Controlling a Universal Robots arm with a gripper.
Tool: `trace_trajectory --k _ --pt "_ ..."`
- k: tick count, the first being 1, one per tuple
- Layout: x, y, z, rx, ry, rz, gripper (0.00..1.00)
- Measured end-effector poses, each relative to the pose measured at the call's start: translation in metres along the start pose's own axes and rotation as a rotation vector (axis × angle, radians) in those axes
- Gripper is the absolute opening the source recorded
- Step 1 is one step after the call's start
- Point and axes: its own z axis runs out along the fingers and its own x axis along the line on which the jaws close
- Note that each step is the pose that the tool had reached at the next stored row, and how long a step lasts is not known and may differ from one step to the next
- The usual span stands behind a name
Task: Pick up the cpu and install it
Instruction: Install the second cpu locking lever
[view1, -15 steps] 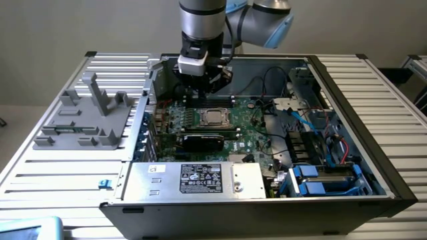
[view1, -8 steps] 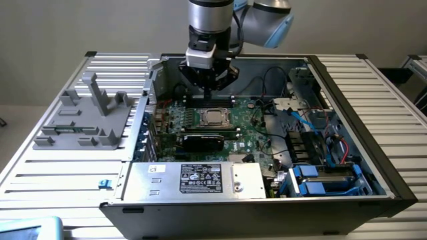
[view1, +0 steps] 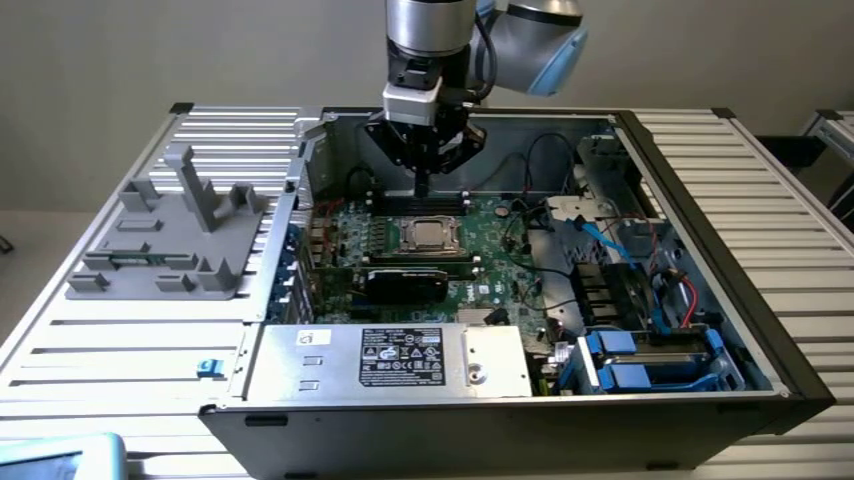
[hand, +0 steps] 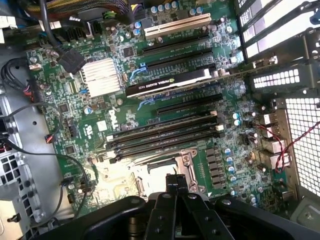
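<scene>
Cpu (view1: 427, 235) seated in socket; gripper (view1: 422, 187) closed above, empty.

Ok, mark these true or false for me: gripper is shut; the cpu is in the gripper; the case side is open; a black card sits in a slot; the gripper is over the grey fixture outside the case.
1. The gripper is shut. True.
2. The cpu is held in the gripper. False: it lies in the motherboard socket, below the closed fingertips.
3. The computer case is open, its boards exposed. True.
4. A black card sits in a motherboard slot. True.
5. The gripper hangs over the grey fixture. False: it hangs inside the case, above the socket area.
</scene>
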Motion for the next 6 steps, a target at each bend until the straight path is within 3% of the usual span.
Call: trace_trajectory --k 6 --pt "0.0 0.0 0.0 -0.0002 0.0 0.0 0.11"
